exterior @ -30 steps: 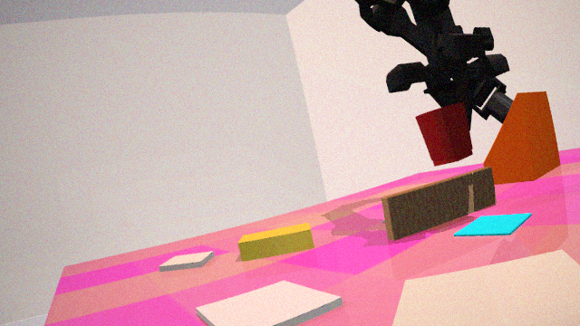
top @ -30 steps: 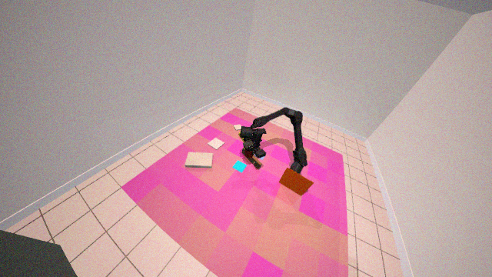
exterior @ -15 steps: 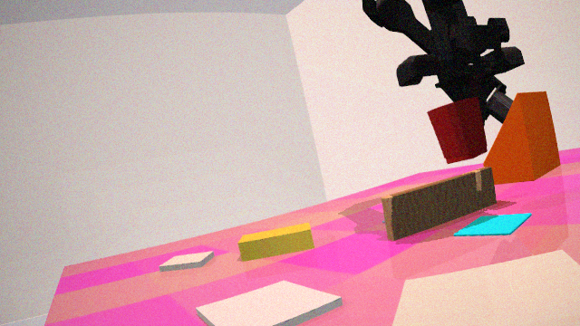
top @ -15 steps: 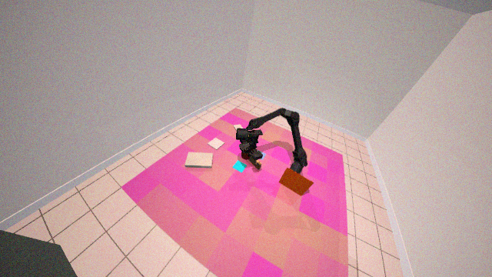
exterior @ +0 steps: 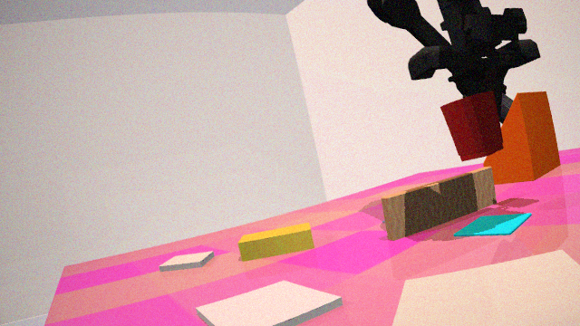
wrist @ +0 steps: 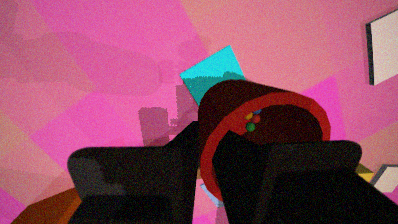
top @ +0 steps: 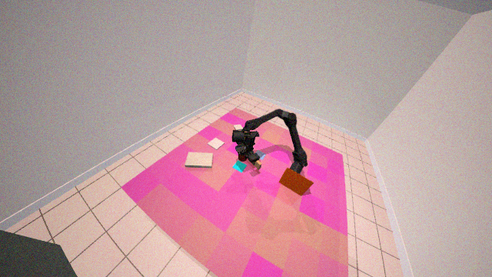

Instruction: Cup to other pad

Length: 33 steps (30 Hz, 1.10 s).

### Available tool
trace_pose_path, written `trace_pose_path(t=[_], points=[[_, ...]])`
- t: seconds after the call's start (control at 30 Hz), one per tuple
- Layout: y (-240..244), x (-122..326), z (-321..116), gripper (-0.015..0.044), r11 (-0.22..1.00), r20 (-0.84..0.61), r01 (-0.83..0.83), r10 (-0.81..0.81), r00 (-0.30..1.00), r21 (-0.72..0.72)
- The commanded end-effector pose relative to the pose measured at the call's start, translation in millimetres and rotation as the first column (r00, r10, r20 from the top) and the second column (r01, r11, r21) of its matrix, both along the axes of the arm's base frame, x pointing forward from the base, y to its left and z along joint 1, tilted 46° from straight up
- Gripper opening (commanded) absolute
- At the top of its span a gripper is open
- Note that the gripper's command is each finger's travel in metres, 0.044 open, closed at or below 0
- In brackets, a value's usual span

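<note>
The dark red cup hangs in the air, its mouth up and about upright. My gripper is shut on the cup's wall, one finger inside the rim. Several small marbles lie inside the cup. The cyan pad lies flat below, just ahead of the cup in the wrist view, partly in shadow. The light blue pad is on the other side of the wooden bar and mostly hidden.
The wooden bar stands between the pads, below the cup. An orange block stands by the arm's base. A yellow block and flat white slabs lie farther off.
</note>
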State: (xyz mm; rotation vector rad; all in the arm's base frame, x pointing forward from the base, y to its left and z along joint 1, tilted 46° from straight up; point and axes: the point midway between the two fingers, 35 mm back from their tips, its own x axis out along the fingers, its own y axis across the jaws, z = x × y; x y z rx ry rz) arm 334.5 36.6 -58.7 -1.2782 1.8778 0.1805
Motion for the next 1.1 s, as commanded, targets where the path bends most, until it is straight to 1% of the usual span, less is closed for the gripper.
trace_pose_path(t=[0.0,1.07], points=[[2,1,-3,0.0000,1.000,0.000,0.002,-0.002,1.000,0.001],[-36,-5,-44,0.0000,1.000,0.001,0.002,-0.002,1.000,-0.001]])
